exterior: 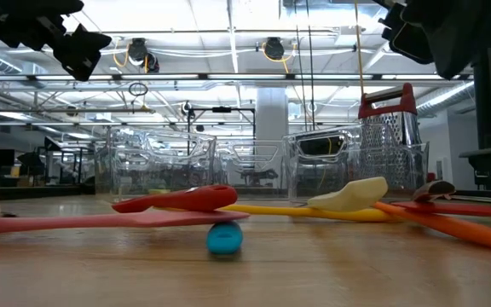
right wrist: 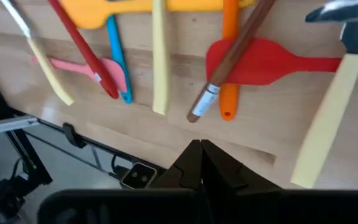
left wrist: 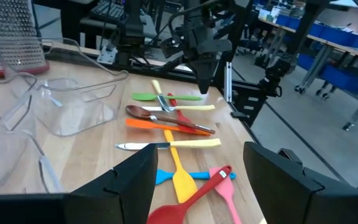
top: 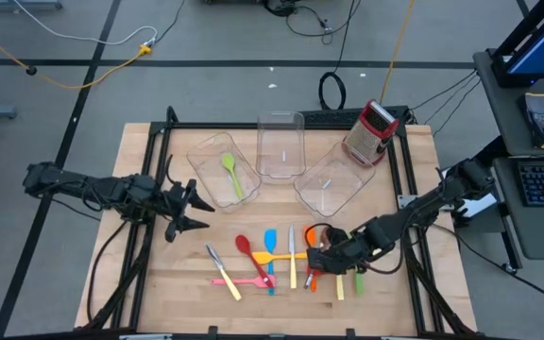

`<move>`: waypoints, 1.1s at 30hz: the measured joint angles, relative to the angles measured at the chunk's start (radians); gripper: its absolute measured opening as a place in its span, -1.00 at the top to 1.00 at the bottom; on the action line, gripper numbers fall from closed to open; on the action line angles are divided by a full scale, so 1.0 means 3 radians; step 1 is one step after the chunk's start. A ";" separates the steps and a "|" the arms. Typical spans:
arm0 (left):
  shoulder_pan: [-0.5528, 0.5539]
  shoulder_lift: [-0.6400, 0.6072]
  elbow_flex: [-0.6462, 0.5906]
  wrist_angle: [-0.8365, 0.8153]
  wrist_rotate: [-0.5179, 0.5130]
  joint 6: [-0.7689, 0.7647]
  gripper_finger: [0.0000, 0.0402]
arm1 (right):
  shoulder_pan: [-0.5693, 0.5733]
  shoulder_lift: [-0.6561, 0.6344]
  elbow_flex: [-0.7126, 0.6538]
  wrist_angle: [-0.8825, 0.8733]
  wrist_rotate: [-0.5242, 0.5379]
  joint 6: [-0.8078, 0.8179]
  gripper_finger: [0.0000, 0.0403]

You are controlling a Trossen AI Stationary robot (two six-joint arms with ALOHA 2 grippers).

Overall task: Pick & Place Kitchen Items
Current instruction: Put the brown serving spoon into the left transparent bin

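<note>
Several slim utensils lie side by side on the wooden table near its front edge: a red spoon (top: 244,247), a blue spatula (top: 271,238), a pink spatula (top: 239,281), an orange spatula (right wrist: 229,68), a red spatula (right wrist: 272,59), a brown-handled spoon (right wrist: 232,53) and cream-handled cutlery (right wrist: 159,62). A green spoon (top: 229,175) lies inside the left clear bin (top: 206,156). My right gripper (right wrist: 201,149) hangs shut above the row's right part, pointing down at the utensils. My left gripper (top: 196,210) stands open at the table's left, clear of everything.
Two more clear bins (top: 280,142) (top: 333,184) stand at the back middle, and a red-and-silver box grater (top: 371,132) at the back right. A black frame (top: 414,227) runs along the table's sides. Bare wood lies between my left gripper and the utensils.
</note>
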 joint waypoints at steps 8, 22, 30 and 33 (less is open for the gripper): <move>0.0018 0.0000 0.0000 0.0000 0.0008 0.0013 -0.20 | 0.0002 0.0000 -0.0028 0.0028 -0.0122 0.0133 1.00; 0.0018 0.0000 0.0000 -0.0001 0.0008 0.0014 -0.20 | 0.0002 -0.0003 -0.0028 0.0291 -0.0108 -0.0483 1.00; 0.0018 0.0000 0.0001 -0.0001 0.0008 0.0014 -0.20 | -0.0009 -0.0003 -0.0028 0.0297 -0.0105 -0.0503 1.00; 0.0018 0.0000 0.0001 0.0000 0.0008 0.0014 -0.20 | -0.0009 -0.0003 -0.0028 0.0297 -0.0098 -0.0527 1.00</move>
